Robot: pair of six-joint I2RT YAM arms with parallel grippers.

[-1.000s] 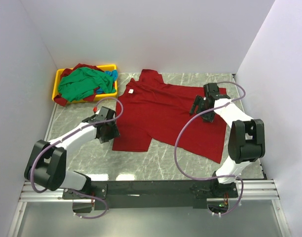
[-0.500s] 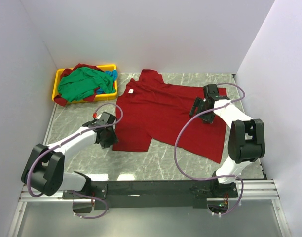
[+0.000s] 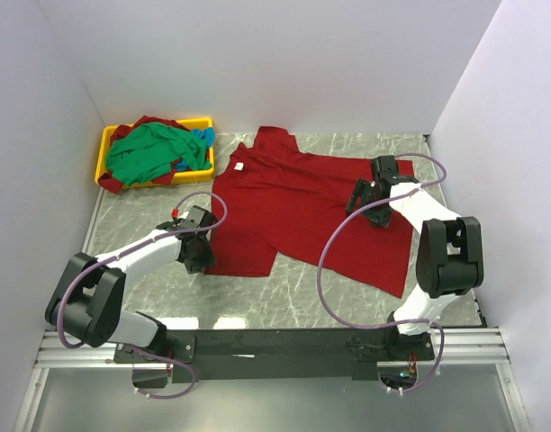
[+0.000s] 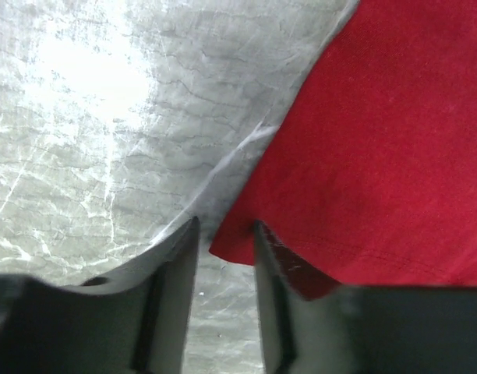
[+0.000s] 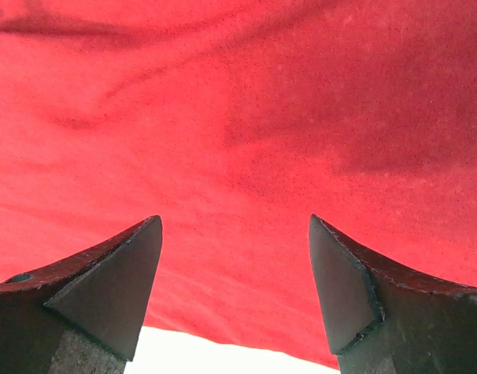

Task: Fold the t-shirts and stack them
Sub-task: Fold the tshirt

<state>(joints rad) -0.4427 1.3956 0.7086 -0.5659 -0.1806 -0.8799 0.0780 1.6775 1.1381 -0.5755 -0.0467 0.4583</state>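
The deep red t-shirt [image 3: 302, 211], flat on the table [image 3: 131, 225] from middle to right edge, is light, limp cloth best taken at hem corners: left gripper [image 4: 225, 234] a narrow slit apart at the near-left corner, grip unconfirmed; right gripper [image 5: 234, 226] spread wide above the shirt's right side.

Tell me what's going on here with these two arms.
A deep red t-shirt lies spread on the table. The left pincer sits at its near-left corner, fingers narrowly apart; the right pincer hovers open over its right side. More shirts wait heaped in the yellow tray. Nothing is stacked yet.
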